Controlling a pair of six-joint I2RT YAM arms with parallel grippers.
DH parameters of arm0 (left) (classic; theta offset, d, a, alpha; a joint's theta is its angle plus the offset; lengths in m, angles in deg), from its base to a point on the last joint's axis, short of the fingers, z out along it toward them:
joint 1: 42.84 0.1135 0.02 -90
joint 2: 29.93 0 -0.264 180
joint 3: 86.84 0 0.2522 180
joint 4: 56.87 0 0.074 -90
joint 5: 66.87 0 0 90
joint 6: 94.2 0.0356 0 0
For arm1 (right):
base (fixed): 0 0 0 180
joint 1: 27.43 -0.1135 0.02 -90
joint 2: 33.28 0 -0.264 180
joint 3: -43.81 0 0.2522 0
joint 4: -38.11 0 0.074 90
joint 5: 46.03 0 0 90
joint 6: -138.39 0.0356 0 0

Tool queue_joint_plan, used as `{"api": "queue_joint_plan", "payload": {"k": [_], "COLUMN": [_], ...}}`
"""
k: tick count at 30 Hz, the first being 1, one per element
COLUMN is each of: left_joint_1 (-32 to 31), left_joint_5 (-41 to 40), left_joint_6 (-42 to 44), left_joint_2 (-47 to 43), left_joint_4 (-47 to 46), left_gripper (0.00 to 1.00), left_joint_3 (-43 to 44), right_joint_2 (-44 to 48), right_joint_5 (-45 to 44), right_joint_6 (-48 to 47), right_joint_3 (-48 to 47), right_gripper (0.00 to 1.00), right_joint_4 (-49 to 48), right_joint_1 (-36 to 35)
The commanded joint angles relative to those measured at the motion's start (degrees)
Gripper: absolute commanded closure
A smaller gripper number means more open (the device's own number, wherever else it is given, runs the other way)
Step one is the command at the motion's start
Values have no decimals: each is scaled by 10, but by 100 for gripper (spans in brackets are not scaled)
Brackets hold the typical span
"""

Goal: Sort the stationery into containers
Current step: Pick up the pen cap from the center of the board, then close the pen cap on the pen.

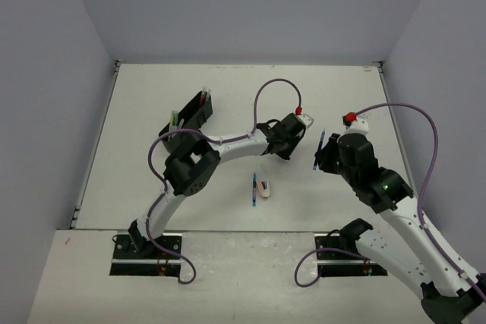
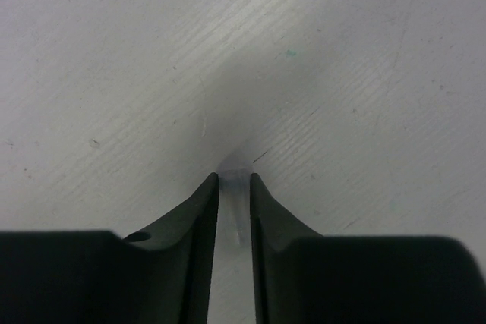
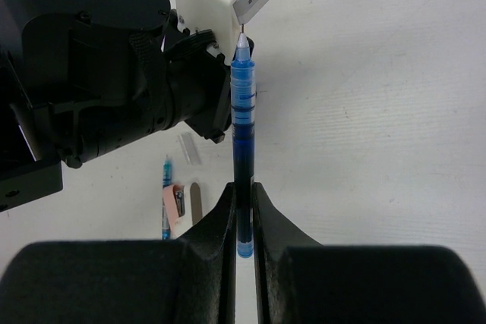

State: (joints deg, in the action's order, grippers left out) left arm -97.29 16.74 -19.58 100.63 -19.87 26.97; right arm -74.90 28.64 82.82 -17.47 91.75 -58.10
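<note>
Right tool clamps slim blue plastic pen: pick prob done, nxt carry it over to long black divided plastic tray. Left tool nearly closed, can't tell if gripping

White, faintly scratched table. Carries a black tray toward 10 o'clock from centre, set slantwise with its length running from 7 to 1 o'clock. Carries a blue pen near 6 o'clock, flat, lengthwise from 12 to 6. Just beside that, at 3 o'clock, a pinkish-white stapler; cannot tell whether touching.
</note>
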Motion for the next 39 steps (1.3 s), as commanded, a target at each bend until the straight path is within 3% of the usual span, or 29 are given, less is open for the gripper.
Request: {"api": "queue_joint_plan", "payload": {"k": [1, 4, 7, 13, 20, 26, 29, 31, 33, 39], "left_joint_1": [-2, -2, -2, 8, 29, 35, 35, 35, 35, 35], "left_joint_5": [5, 0, -5, -18, -35, -103, -120, -114, -107, -25], "left_joint_6": [-3, -4, -4, -25, -88, -144, -182, -202, -217, -214], "left_joint_2": [10, 11, 6, -67, -304, -521, -653, -714, -774, -904], "left_joint_4": [78, 86, 95, 64, -101, -187, -247, -282, -305, -368], "left_gripper": [83, 86, 99, 100, 100, 100, 100, 100, 100, 100], "left_joint_3": [-18, -18, -18, -63, -209, -322, -410, -471, -517, -596], "right_joint_2": [-2, -3, -2, 29, 103, 52, 18, -8, -27, -80], "right_joint_5": [7, 7, 10, 128, 341, 515, 497, 417, 376, 357], "right_joint_6": [-8, -9, -9, -42, -26, 54, 63, 20, 6, -17], "right_joint_3": [-3, -4, -5, 36, 145, 190, 174, 139, 124, 80], "right_gripper": [100, 100, 100, 100, 100, 100, 100, 100, 100, 100], "right_joint_4": [-1, -1, -6, -93, -305, -503, -557, -547, -561, -579], "right_joint_1": [3, 3, 2, 4, 2, -5, -74, -156, -194, -232]}}
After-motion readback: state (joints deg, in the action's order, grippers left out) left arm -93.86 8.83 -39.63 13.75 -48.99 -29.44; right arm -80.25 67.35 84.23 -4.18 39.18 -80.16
